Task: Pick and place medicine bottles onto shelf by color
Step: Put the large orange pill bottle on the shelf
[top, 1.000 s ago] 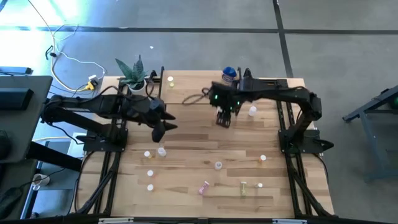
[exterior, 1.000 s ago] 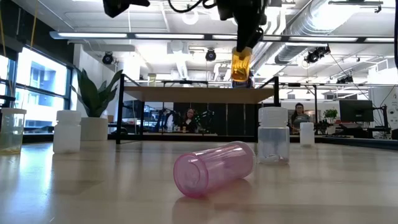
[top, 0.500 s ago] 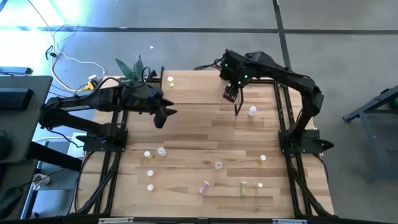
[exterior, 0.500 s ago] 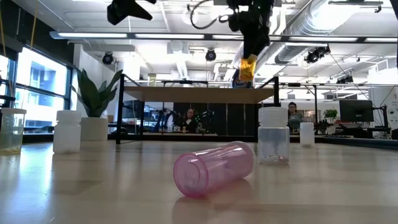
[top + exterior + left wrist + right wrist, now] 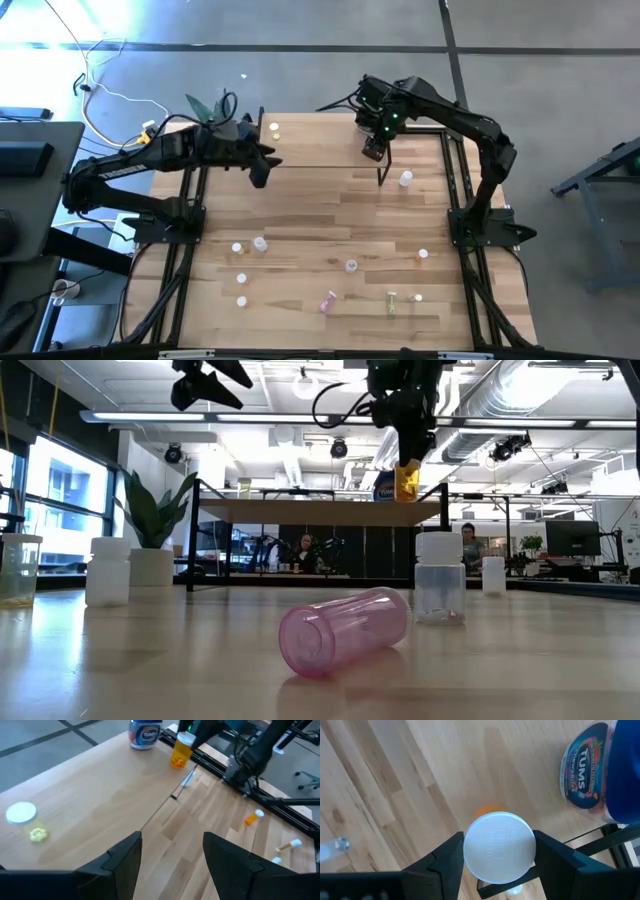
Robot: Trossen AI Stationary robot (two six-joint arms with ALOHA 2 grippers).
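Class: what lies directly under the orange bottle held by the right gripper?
Under the orange bottle, clamped in the right gripper, lies bare shelf wood; the white cap hides the spot directly beneath. The blue bottle stands beside it.

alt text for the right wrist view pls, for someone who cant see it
Seen from above, the right claw grips an orange pill bottle by its round white cap, over a light-wood shelf. A larger blue-capped bottle labelled Tums stands beside it on that shelf.

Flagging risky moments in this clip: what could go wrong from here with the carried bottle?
The right end effector holds the orange bottle by its white cap above the shelf; it could slip. Lowered off-course, it might knock the blue bottle close by, or tip on landing.
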